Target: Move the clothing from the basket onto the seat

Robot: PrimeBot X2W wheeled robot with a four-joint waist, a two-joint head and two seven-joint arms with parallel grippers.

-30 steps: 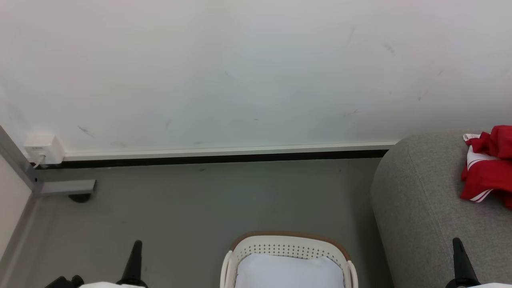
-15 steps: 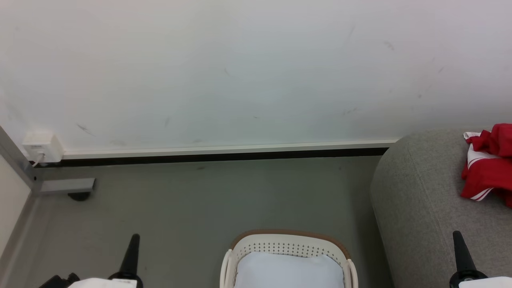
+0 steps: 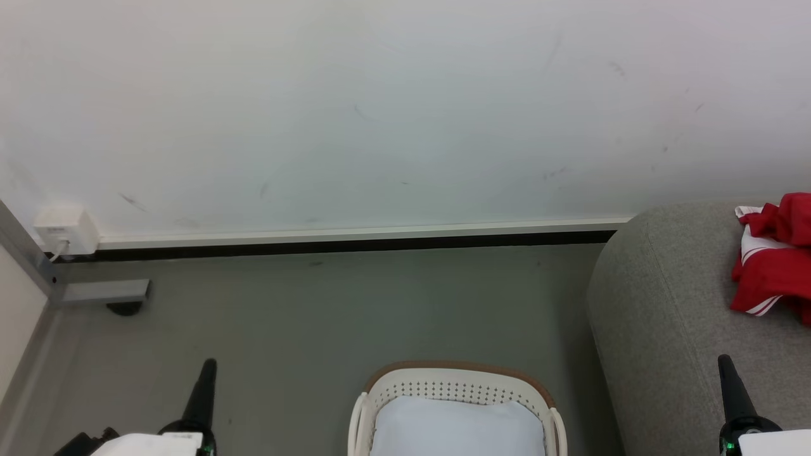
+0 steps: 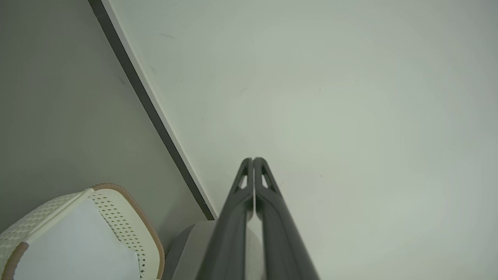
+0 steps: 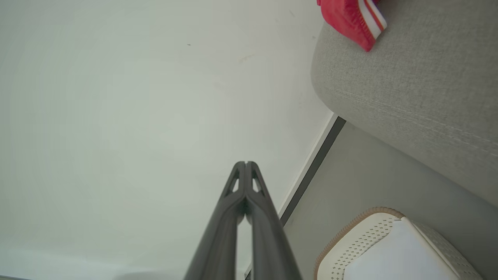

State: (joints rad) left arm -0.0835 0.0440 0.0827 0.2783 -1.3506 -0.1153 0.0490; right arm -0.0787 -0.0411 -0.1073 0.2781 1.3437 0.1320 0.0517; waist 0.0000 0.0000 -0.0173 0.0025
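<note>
Red-and-white garment [image 3: 770, 278], right edge: soft cloth, matt, creased. Light-grey sofa [image 3: 652, 329]: coarse woven upholstery, matt. Oval cream basket [image 3: 456, 387], bottom centre: perforated plastic, slight sheen, brown textured rim. White cushion [image 3: 456, 427]: smooth matt cloth. Grey floor [image 3: 317, 316]: smooth, matt. White wall [image 3: 380, 114]: matt, scuffed. Left claw [image 4: 253, 160], right claw [image 5: 246, 163]: dark matt plastic.

left pincer [image 3: 210, 363] two long dark-grey fingers [image 4: 272, 221], taper to a point | slim triangular cutouts [image 4: 244, 181] near tips | right pincer [image 3: 724, 361] pretty much the same look | white wrist casings [image 3: 149, 444], black collar [image 3: 738, 423], tiny green light [image 3: 728, 446] glowing
</note>
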